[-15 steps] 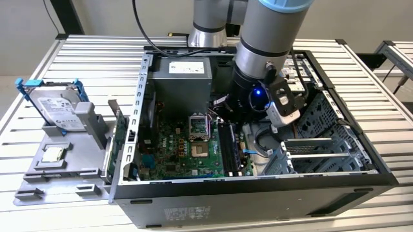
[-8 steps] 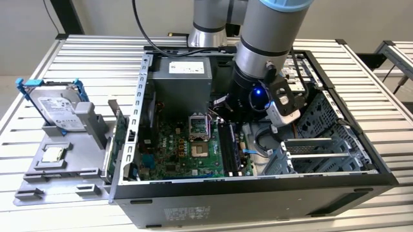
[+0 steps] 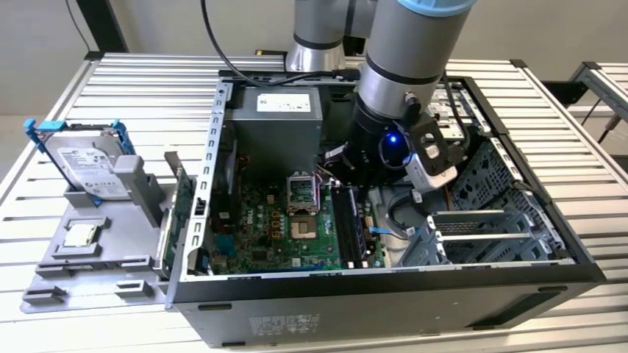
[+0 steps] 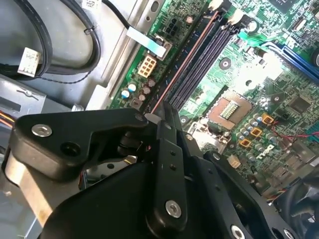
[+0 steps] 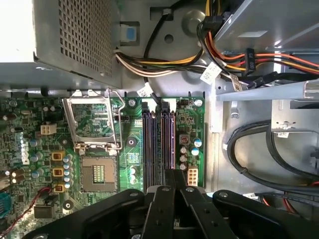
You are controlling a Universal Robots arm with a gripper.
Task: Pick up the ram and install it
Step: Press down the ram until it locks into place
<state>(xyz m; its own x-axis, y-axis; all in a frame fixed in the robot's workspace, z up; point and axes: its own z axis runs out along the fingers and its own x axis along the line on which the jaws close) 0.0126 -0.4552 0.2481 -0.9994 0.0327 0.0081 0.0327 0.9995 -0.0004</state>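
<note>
The ram (image 4: pixel 185 60) shows edge-on as a thin reddish line standing in the outermost black motherboard slot, the one beside the row of small capacitors. It also appears as a line in the first wrist view (image 5: pixel 172 142) and as a dark upright strip in the exterior view (image 3: pixel 349 224). My gripper (image 4: pixel 162 115) sits over the far end of that strip with its black fingers (image 5: pixel 175 178) drawn close together around the thin edge. In the exterior view the gripper (image 3: pixel 343 178) reaches down inside the open computer case, just above the slots.
The open processor socket (image 5: pixel 97 172) lies beside the slots. Cable bundles (image 5: pixel 249 149) and a metal drive cage (image 3: pixel 490 220) stand on the other side, the power supply (image 3: pixel 279 125) behind. Outside the case, a grey fixture (image 3: pixel 93 268) holds a hard drive (image 3: pixel 88 165) and a processor chip (image 3: pixel 79 234).
</note>
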